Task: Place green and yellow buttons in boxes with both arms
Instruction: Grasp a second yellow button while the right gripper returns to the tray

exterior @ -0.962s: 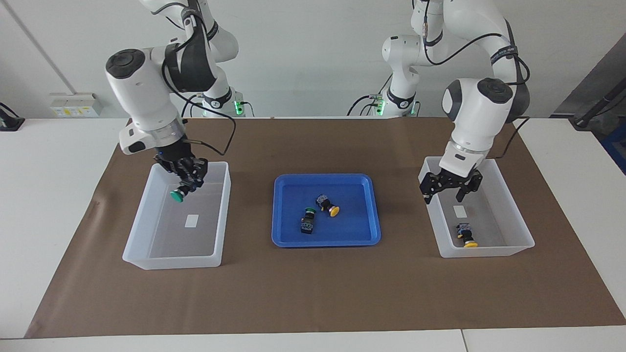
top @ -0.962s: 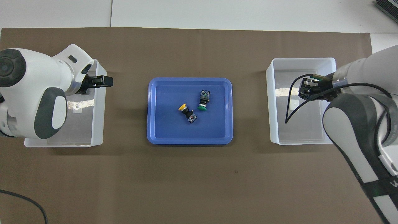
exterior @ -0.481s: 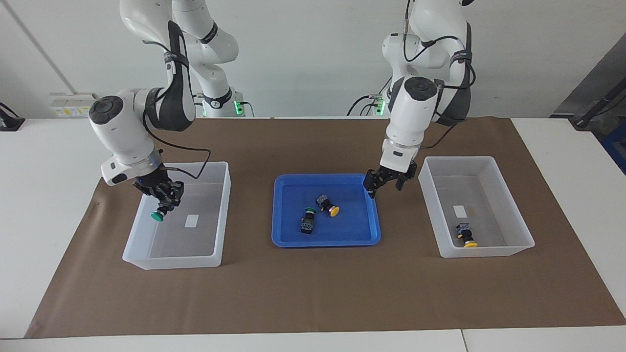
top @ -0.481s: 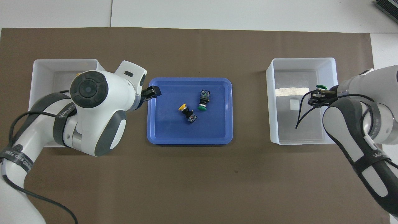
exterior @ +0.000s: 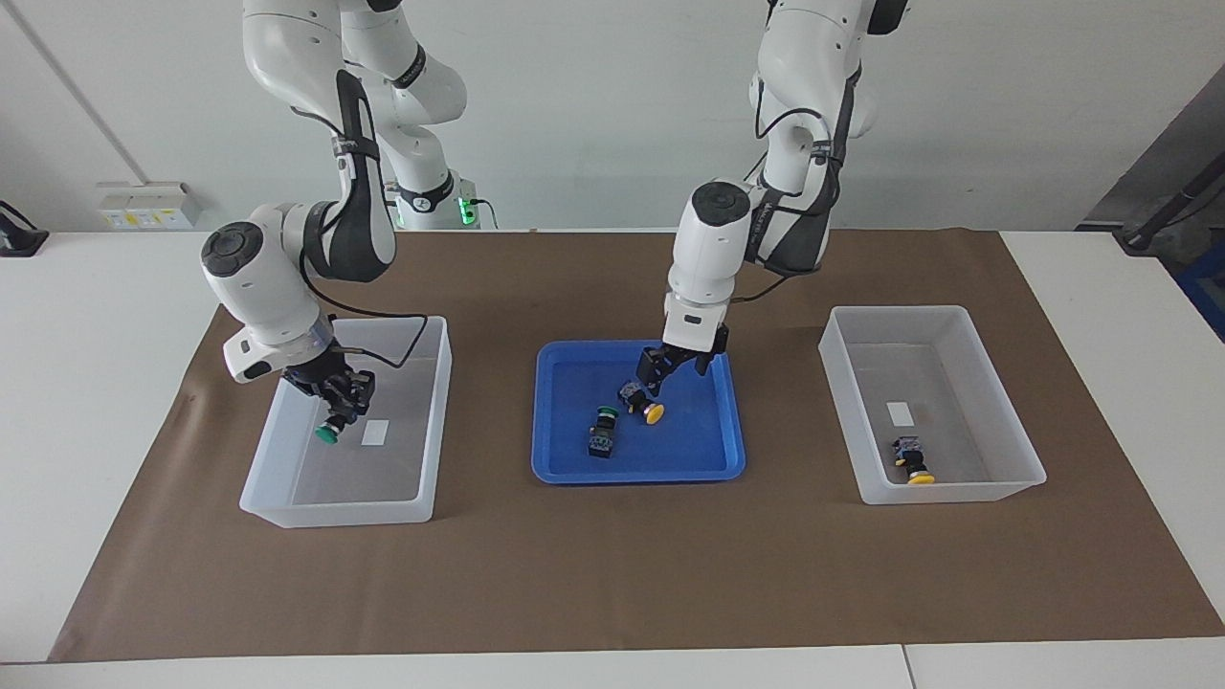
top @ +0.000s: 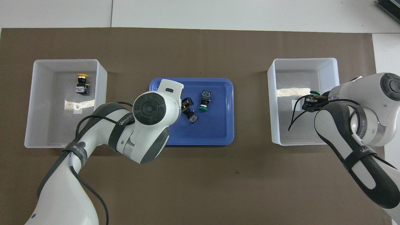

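We count 4 buttons, and 1 is placed: a yellow button (exterior: 914, 461) lies in the box (exterior: 995, 383) at the left arm's end of the counter (exterior: 115, 316). The 2nd is nearly there: the right pincer (exterior: 337, 413) is clenched on a green button (exterior: 326, 434) low inside the other box (exterior: 435, 383), though we cannot tell whether it touches the floor yet. That leaves 2 in the blue tray (exterior: 565, 359) between the boxes. The left pincer (exterior: 653, 375), jaws spread and holding nothing, hangs just over the 2nd yellow button (exterior: 642, 403); the last green button (exterior: 602, 433) lies close beside it, which may crowd the grasp. A brown mat (exterior: 612, 574) covers the counter, and nothing else stands in the way.
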Robot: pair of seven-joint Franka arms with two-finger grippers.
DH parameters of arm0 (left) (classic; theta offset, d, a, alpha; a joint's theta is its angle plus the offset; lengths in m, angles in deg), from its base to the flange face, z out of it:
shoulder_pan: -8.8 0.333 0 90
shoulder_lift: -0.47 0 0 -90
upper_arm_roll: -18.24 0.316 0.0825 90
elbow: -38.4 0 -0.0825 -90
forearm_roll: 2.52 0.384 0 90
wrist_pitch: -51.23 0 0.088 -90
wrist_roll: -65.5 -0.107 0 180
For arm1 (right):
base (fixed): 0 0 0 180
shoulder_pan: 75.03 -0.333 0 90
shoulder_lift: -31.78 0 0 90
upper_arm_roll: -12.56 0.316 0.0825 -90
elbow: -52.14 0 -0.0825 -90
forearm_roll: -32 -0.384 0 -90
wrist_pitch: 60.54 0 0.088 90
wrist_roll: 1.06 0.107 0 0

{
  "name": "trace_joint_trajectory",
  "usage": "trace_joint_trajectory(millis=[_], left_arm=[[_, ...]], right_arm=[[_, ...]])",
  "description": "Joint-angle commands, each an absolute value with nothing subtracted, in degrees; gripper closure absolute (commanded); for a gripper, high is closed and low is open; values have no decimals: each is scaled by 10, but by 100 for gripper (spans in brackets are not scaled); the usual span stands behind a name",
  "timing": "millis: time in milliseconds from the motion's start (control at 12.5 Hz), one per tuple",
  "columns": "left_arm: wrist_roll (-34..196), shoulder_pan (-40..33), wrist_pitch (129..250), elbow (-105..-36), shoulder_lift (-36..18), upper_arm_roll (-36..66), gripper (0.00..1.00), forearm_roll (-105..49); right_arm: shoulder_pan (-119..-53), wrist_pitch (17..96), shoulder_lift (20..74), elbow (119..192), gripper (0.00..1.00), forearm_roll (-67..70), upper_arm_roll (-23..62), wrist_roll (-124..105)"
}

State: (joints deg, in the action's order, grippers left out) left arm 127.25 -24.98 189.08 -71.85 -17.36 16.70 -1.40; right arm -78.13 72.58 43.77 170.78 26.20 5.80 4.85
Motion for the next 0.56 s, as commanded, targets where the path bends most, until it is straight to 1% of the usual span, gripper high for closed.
trace_joint_trajectory(millis=[0,80,241,321,481], left_arm=[[1309,-273,1918,-701,-202,175,8,-13],[1315,-282,1933,-703,-211,174,15,-15],[1327,-291,1945,-711,-213,174,25,-16],[1327,-291,1946,-716,-212,174,28,-16],[1327,-293,1954,-725,-214,174,29,-16]], right_arm=[[-774,753,442,1720,0,247,66,40],[-773,751,441,1717,0,247,66,39],[-780,737,422,1706,0,247,66,41],[-782,710,413,1690,0,248,66,42],[-783,660,393,1645,0,253,71,53]])
